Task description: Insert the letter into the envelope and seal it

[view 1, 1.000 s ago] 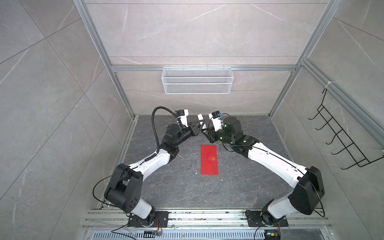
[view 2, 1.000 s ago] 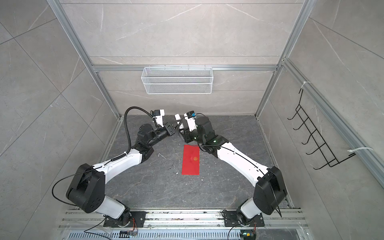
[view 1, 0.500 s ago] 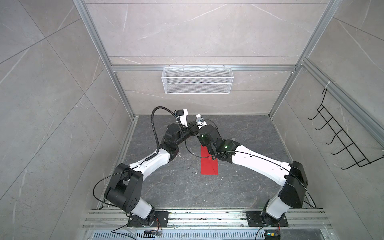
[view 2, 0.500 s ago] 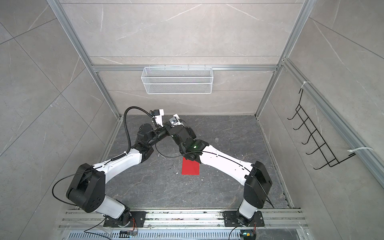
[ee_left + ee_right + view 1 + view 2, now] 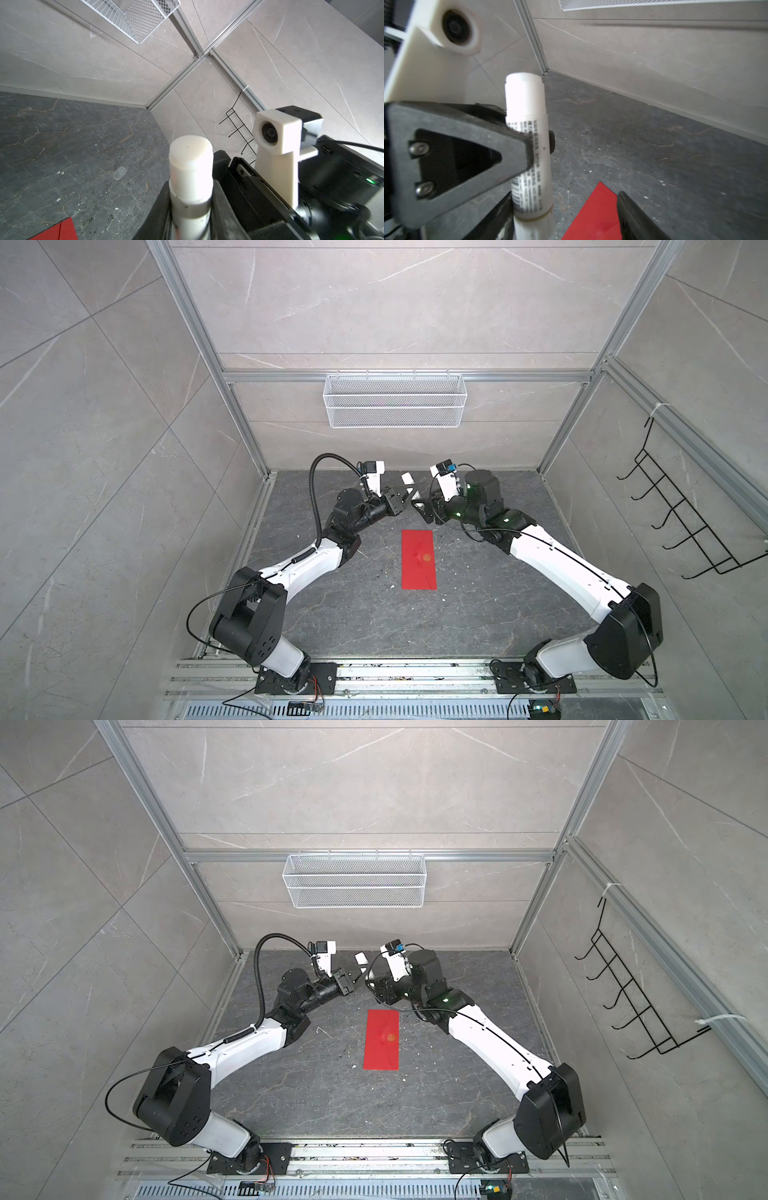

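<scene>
Looking down from both top views, I have the envelope (image 5: 419, 560) lying flat on the table (image 5: 332, 622), midway between the two arms, its long side running away from the bases. Its pointed flap is folded down, with the gold emblem (image 5: 426, 569) at the flap's tip. The letter shows in none of my views, so I cannot tell whether it sits inside.

Beyond the envelope's far end, both grippers meet above the table. The left gripper (image 5: 402, 499) is clenched on a white glue stick (image 5: 190, 166), gripping its lower body so the blunt white end stands clear of the jaws. The right gripper (image 5: 422, 510) is released, with its jaws spread wide on either side of the stick. In the right wrist view one of the left gripper's fingers (image 5: 467, 155) crosses in front of the stick's printed label. I cannot tell if the right gripper touches the stick.

A clear cap (image 5: 119, 172) lies on its side on the table, apart from the envelope. The wire basket (image 5: 395, 406) hangs on the back wall, well above everything.
</scene>
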Controlling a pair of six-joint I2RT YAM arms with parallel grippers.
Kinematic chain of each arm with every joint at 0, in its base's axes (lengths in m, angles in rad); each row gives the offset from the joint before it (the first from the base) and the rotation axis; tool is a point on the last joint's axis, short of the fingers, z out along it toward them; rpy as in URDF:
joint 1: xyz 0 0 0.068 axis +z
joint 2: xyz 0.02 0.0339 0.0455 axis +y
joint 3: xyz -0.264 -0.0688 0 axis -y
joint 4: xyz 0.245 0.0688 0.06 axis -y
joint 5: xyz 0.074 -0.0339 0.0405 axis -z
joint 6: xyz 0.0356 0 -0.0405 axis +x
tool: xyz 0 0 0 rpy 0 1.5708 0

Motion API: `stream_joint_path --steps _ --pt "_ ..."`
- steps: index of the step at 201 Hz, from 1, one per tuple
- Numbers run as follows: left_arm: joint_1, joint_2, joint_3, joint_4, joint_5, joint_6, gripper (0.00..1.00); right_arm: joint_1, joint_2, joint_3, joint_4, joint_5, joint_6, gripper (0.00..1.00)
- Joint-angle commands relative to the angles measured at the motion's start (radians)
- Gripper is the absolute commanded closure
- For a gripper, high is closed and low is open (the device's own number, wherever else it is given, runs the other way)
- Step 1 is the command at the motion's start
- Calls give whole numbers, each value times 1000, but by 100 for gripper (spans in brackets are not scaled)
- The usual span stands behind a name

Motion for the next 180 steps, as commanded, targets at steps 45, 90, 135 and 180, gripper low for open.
stream_joint_path --steps 45,90,135,180 --pt "9 -14 48 90 61 -50 100 -116 41 -72 350 -546 296 39" --pt "9 -9 50 100 61 -60 100 -116 75 -59 351 -598 306 47" --pt "9 -3 56 103 63 -67 100 -115 96 -59 344 -599 305 60" --pt "9 6 56 104 64 -73 100 -114 106 -49 346 -581 315 81"
